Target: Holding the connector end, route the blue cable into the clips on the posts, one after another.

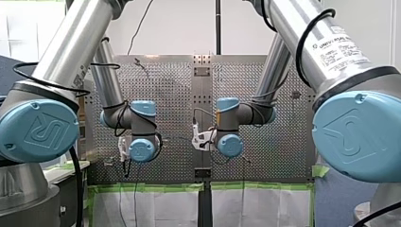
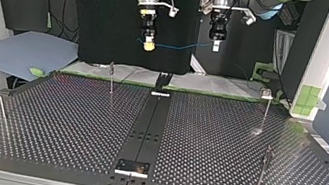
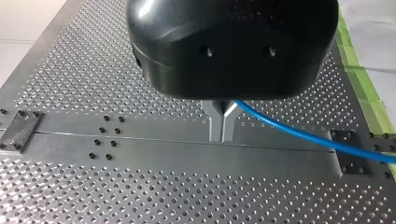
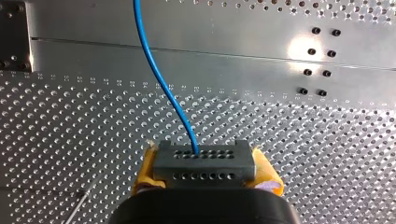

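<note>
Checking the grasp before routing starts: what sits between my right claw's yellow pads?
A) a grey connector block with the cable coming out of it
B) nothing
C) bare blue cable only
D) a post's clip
A: the right wrist view shows the grey connector clamped between the right claw's yellow pads, the blue cable running out of its holes.

The cable (image 2: 180,47) spans from my right claw (image 2: 148,45) to my left claw (image 2: 215,46).
</note>
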